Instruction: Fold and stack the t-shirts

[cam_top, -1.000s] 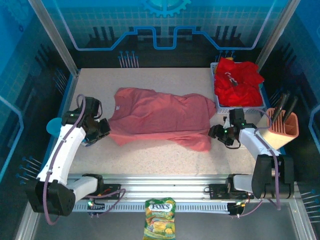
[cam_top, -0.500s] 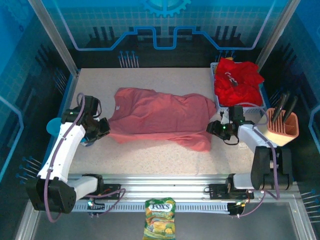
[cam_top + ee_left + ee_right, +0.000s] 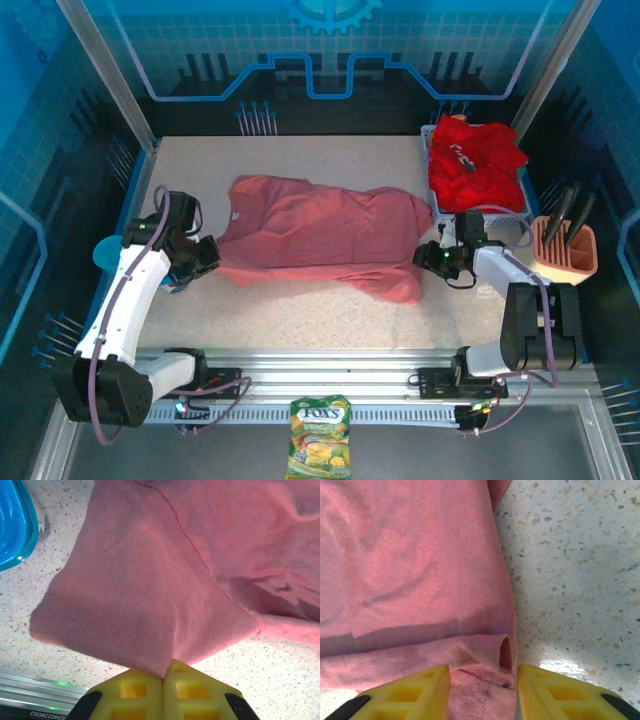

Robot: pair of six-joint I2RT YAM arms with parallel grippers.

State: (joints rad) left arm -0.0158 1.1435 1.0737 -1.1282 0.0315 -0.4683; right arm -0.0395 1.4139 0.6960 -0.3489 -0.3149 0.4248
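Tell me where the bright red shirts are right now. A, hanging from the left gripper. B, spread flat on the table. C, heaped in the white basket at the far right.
C: the red shirts lie heaped in the white basket; the spread-out one is the pink shirt.

Pink shirt (image 3: 140, 580): matt knit cloth, fine ribbing, soft creases. Table (image 3: 570, 555): smooth speckled stone-look top, faint sheen. My right fingers (image 3: 415, 692): yellow moulded plastic, matt. Rail (image 3: 30, 692): brushed metal.
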